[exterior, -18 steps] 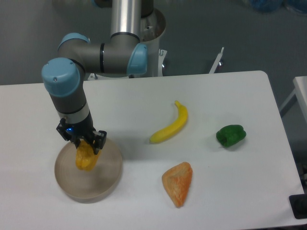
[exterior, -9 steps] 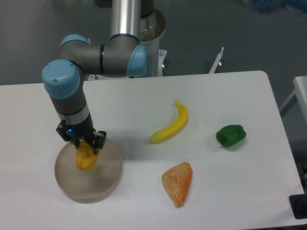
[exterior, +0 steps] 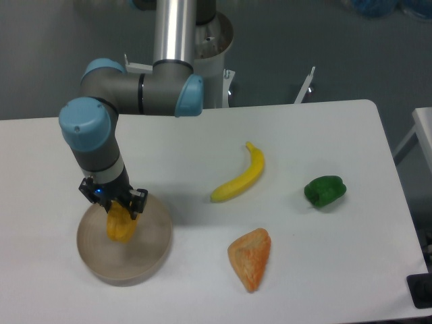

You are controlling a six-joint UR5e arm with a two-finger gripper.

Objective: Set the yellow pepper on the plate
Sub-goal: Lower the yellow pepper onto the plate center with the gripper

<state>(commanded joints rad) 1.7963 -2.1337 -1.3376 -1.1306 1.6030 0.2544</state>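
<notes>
The gripper [exterior: 119, 206] points straight down over the plate [exterior: 150, 251], its jaws pinching the top of the yellow pepper [exterior: 121, 225]. The pepper hangs within the plate's rim, toward the dish's 11 o'clock side; whether its underside touches the dish cannot be told from this view. The plate sits near the 8 o'clock corner of the white surface [exterior: 202, 148].

Other items lie well apart from the plate. A banana [exterior: 240, 177] rests near the middle of the surface, at about 2 o'clock from the plate. An orange wedge-shaped piece [exterior: 250, 257] lies at 3 o'clock from the plate, below the banana. A green pepper [exterior: 325, 190] sits farther out toward the 3 o'clock edge of the surface. None of these lies between the gripper and the plate.
</notes>
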